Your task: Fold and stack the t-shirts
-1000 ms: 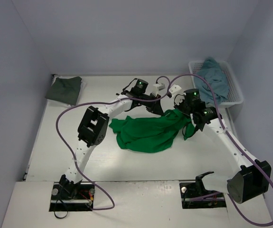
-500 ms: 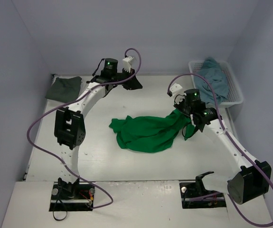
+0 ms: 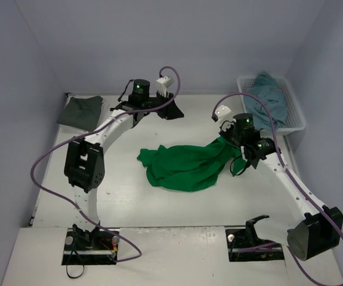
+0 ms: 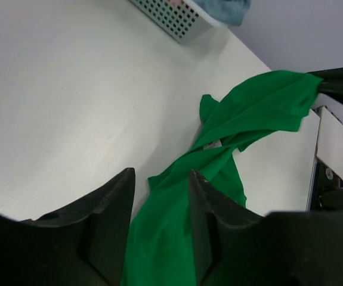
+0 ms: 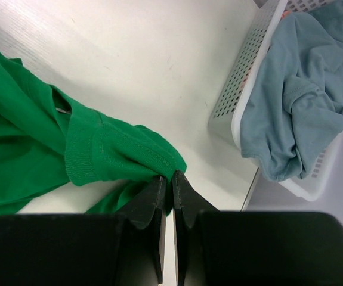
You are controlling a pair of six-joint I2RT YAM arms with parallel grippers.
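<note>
Green is showing at the middle of the worktop point(image 3: 129, 196), where the green t-shirt point(image 3: 183, 168) is lying bunched and unfolded, its right end drawn up into a peak. We are lifting that peak with our right pincer point(image 5: 166, 179), whose fingers are pressing tight together on a fold near a sleeve hem. By our judgement we are holding it this way to pull the cloth out flat before any fold is made.

Our left pincer point(image 4: 159, 196) is hovering over the far part of the worktop, well apart from the green cloth. Its fingers are standing parted with nothing between them. The wrist view is looking across at the shirt, so we are probably lining up for a second hold on its free side.

The dark grey t-shirt point(image 3: 80, 111) is lying at the far left corner, looking flat and compact, likely as the start of the stack. The teal-blue t-shirt point(image 5: 290, 89) is waiting crumpled in the white basket point(image 3: 301, 119) at the far right, clear of our working space.

Counting what is showing: three t-shirts, one of each colour, with no white one in view; one basket; two arms, each carrying one pincer.
</note>
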